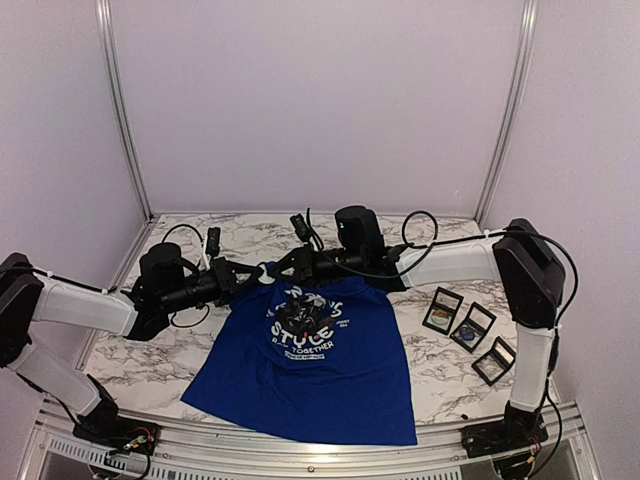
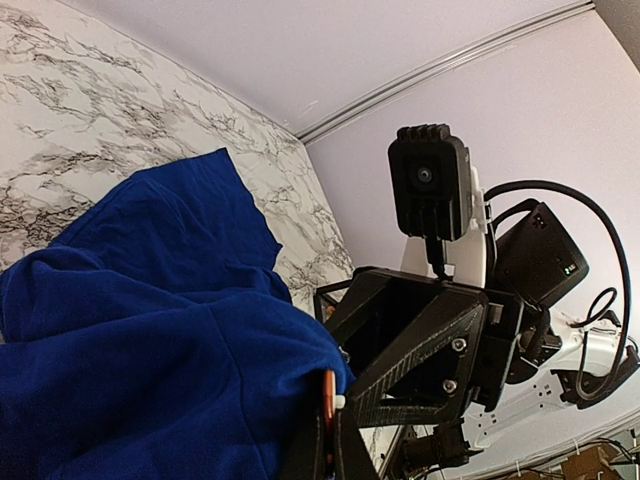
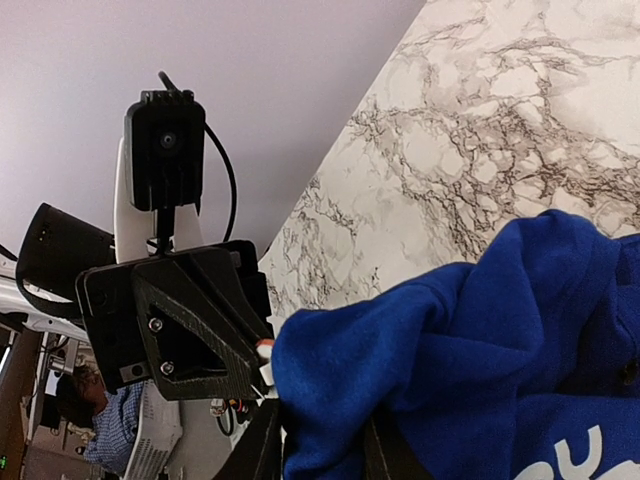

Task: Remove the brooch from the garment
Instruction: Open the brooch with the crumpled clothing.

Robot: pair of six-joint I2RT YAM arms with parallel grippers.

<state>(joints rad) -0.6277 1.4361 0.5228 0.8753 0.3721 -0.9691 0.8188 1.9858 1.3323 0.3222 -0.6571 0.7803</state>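
A royal-blue T-shirt (image 1: pixel 320 380) lies front-up at the lower centre of the top view, hem toward the bottom edge. Its chest bears white lettering, and the collar end is bunched and raised.

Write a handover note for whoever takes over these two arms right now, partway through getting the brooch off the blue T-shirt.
Left end effector: shut on the brooch near the shirt's collar.
Right end effector: a bunch of the same top edge sits between its opening fingers.
T-shirt: print up on the table, top edge raised.
Brooch: at the shirt's top edge, between the two end effectors.
Done: brooch gripped. Left: get the brooch off the shirt.
Three small boxes lie to the shirt's right.
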